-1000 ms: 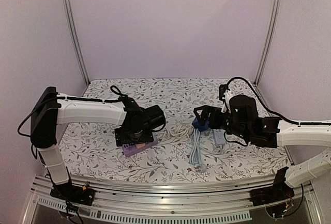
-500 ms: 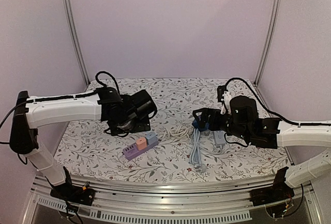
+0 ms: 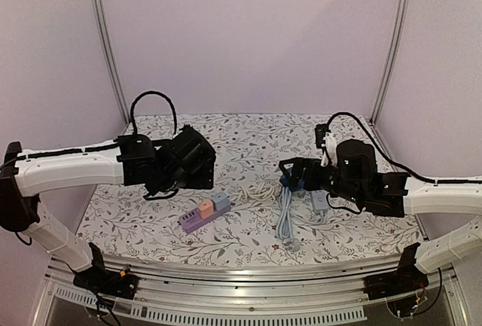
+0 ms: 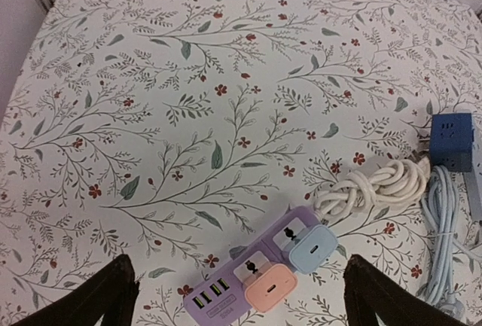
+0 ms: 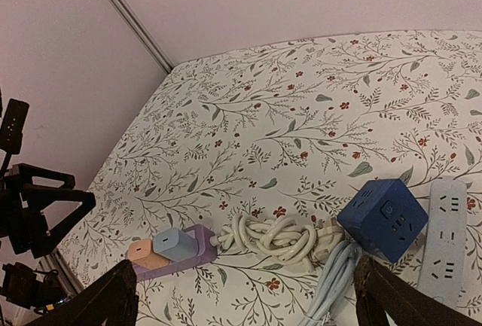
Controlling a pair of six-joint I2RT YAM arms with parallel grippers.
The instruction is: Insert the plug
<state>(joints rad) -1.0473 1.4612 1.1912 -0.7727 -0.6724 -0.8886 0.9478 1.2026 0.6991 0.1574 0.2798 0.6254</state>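
Observation:
A purple power strip [image 3: 197,219] lies at the table's near middle. A pink plug [image 3: 205,208] and a pale blue plug [image 3: 220,201] sit in its two sockets. From the left wrist the strip [image 4: 218,300] shows low in frame, with the pink plug [image 4: 265,284] and the blue plug [image 4: 313,249] standing side by side. My left gripper [image 3: 200,162] hangs open above and behind the strip, nothing between its fingers [image 4: 113,296]. My right gripper [image 3: 288,175] is open over the blue cube, well right of the strip [image 5: 197,249].
A knotted white cord [image 3: 260,190] runs from the strip's right end. Right of it stand a dark blue socket cube [image 5: 382,219], a coiled pale blue cable [image 3: 286,220] and a white power strip [image 5: 446,243]. Frame posts [image 3: 109,47] rise at the back corners.
My left gripper has lifted off the purple strip, leaving both plugs seated. The right arm has barely moved.

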